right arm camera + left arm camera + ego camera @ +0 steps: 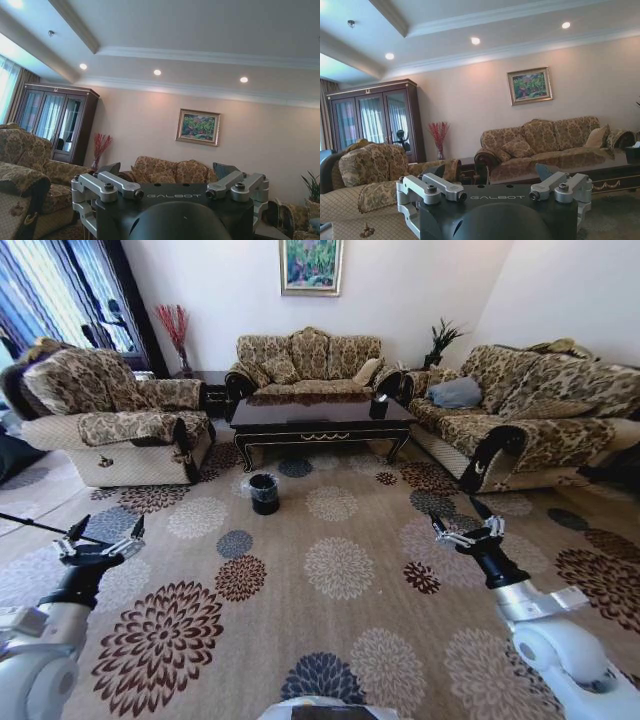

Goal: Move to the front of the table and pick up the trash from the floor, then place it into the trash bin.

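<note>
Left hand (103,536): wide, empty, 8 o'clock.
Right hand (467,526): wide, empty, 4 o'clock.
Bin (264,493): carpet, 11 o'clock, before table (320,420).
Trash: too small to tell.
Risk: driving could topple bin.

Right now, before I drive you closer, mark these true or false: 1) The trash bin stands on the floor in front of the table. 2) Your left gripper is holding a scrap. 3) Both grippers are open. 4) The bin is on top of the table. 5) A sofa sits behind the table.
1) True: the trash bin stands on the floor near the front left corner of the table.
2) False: the left gripper holds nothing.
3) True: the left gripper and right gripper are both open, raised above the carpet.
4) False: it is on the carpet.
5) True: the sofa stands behind the table.
</note>
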Controlling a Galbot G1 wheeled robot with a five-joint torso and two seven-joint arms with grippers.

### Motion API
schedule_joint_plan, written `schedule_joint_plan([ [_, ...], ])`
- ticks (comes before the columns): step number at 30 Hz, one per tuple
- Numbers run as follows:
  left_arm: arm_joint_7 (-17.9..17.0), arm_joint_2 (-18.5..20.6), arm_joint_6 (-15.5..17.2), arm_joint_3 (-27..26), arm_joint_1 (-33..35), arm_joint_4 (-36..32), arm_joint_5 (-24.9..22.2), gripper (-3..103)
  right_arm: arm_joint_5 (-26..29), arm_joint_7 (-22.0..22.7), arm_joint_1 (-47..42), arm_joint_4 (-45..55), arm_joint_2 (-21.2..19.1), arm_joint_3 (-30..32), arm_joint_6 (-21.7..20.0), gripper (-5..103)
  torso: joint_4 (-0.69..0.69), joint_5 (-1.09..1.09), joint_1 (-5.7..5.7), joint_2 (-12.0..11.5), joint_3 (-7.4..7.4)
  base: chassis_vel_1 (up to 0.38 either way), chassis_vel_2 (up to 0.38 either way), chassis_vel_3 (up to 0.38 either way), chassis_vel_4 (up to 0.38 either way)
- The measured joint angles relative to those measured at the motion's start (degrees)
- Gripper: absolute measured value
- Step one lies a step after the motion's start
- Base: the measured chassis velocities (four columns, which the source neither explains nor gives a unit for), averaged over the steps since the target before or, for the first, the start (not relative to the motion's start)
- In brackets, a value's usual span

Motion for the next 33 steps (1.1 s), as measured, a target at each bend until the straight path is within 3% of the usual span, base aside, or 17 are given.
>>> schedule_joint_plan([
  [20, 0.0, -0.4, 0.0, -0.7, 0.0, 0.0, -0.2, 100, -3.9, 4.9, -0.3, 0.0, -0.1, 2.4, -2.0, 100, 0.0, 0.0, 2.58, 5.9, 3.35, 0.0, 0.0, 0.0, 0.0],
  [33, -0.1, 0.5, 0.0, -2.4, -0.9, 1.5, -1.3, 100, -3.2, 5.1, 0.0, -0.9, -0.7, 3.5, -2.1, 100, 0.0, 0.0, 4.32, 9.8, 5.5, 0.0, 0.0, 0.0, 0.0],
])
